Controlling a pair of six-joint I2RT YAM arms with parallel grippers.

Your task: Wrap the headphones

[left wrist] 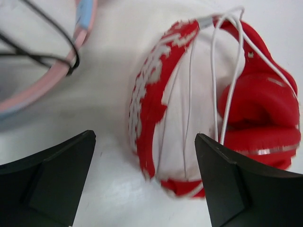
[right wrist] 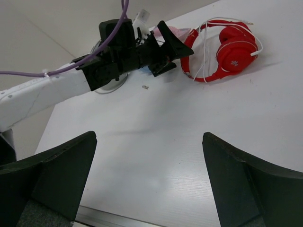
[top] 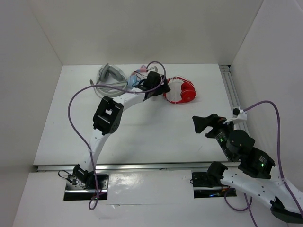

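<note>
Red headphones (top: 182, 90), folded, flat on table, white cable looped round headband

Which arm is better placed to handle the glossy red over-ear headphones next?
Left. The left tool, open, hangs close beside the glossy red over-ear headphones; the right tool, also open, sits far off.

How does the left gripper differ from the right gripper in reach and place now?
The left gripper is stretched far forward, close beside the red headphones; the right gripper hangs nearer its base, well apart from them. Both stand open and hold nothing.
</note>
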